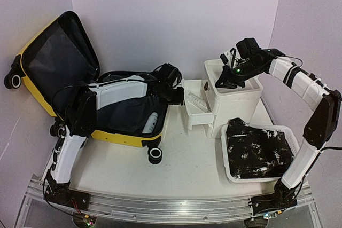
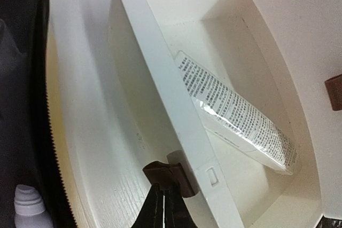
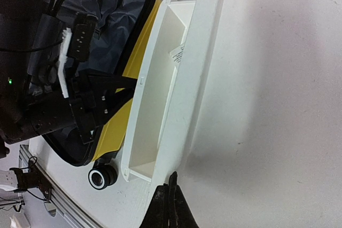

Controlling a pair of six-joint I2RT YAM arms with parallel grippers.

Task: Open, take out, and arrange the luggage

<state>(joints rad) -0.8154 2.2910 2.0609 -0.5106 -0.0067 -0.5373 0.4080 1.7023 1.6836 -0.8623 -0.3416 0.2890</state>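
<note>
The yellow luggage [image 1: 125,137] lies open at the left with its lid [image 1: 56,60] raised and its dark lining showing. A white bottle [image 1: 151,122] lies inside it and also shows in the left wrist view [image 2: 29,206]. My left gripper [image 1: 179,93] reaches across the luggage to the open drawer [image 1: 196,115] of the white cabinet [image 1: 238,102]. Its fingers [image 2: 152,209] are shut at the drawer's brown handle [image 2: 168,177]. A white printed tube [image 2: 235,110] lies in the drawer. My right gripper [image 1: 227,81] hovers over the cabinet top, shut and empty [image 3: 171,198].
A white perforated basket [image 1: 251,179] holding black-and-white cloth [image 1: 259,150] stands at the front right, below the cabinet. A second brown handle [image 2: 334,92] sits on the cabinet. The luggage's wheel [image 1: 155,155] points toward the table's front. Purple walls enclose the back and sides.
</note>
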